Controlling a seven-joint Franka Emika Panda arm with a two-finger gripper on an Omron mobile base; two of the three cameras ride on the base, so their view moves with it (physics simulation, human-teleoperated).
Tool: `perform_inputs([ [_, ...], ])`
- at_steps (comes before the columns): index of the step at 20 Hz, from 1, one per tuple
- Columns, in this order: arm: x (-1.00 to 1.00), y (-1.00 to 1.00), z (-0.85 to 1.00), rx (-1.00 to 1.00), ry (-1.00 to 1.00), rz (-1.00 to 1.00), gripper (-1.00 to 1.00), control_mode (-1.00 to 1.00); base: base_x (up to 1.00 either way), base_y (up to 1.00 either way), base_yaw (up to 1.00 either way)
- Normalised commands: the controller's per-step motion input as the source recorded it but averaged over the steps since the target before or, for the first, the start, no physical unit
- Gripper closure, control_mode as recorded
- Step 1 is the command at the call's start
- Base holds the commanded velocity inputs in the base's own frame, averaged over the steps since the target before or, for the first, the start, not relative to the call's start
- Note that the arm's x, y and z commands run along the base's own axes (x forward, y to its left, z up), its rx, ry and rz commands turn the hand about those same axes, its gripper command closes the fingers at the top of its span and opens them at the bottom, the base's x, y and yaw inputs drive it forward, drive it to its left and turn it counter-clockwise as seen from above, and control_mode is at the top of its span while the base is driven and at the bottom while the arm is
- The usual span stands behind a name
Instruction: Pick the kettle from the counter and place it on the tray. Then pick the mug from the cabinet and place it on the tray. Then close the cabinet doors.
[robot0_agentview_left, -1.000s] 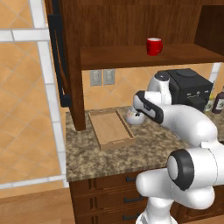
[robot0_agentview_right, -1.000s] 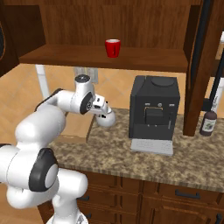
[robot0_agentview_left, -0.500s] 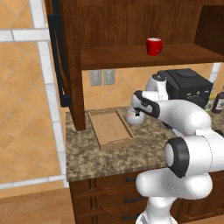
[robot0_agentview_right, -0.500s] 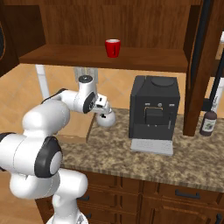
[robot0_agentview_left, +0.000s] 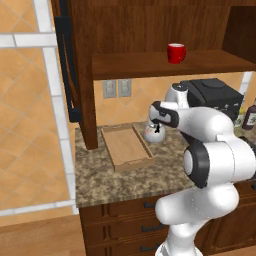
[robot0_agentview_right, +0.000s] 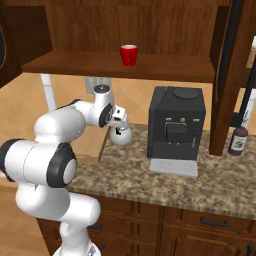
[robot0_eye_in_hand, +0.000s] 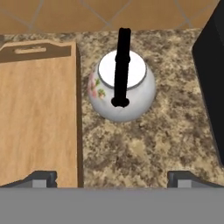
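Kettle (robot0_eye_in_hand: 121, 91) sits on table (robot0_eye_in_hand: 148, 144) at frame centre in hand view, just right of tray (robot0_eye_in_hand: 37, 118), not touching it. Tool (robot0_eye_in_hand: 111, 177) hovers above, fingers spread wide, holding nothing. Mug (robot0_agentview_left: 176, 52) stands on cabinet shelf (robot0_agentview_left: 150, 65), upper right.

Even, bright rendered light, soft faint shadows, no glare, slightly coarse, pixelated edges throughout

Two base cameras sit behind the arm, left and right, facing forward and down; both take in the tabletop (robot0_agentview_left: 105, 175), kettle (robot0_agentview_left: 153, 132) and mug (robot0_agentview_right: 129, 54). The hand camera looks down, close above the kettle beside the tray (robot0_eye_in_hand: 35, 118).
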Motion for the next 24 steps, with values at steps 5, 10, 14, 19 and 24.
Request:
perform_inputs([
  [5, 0.24, -0.10, -0.19, 0.00, 0.00, 0.00, -1.00, -1.00, 0.00, 0.00, 0.00],
  [10, 0.30, 0.00, -0.08, 0.00, 0.00, 0.00, -1.00, -1.00, 0.00, 0.00, 0.00],
  [14, 0.38, 0.00, -0.07, 0.02, 0.00, 0.00, -1.00, -1.00, 0.00, 0.00, 0.00],
  [19, 0.37, 0.00, -0.11, 0.01, 0.00, 0.00, -1.00, -1.00, 0.00, 0.00, 0.00],
  [24, 0.31, 0.00, -0.13, 0.02, 0.00, 0.00, -1.00, -1.00, 0.00, 0.00, 0.00],
])
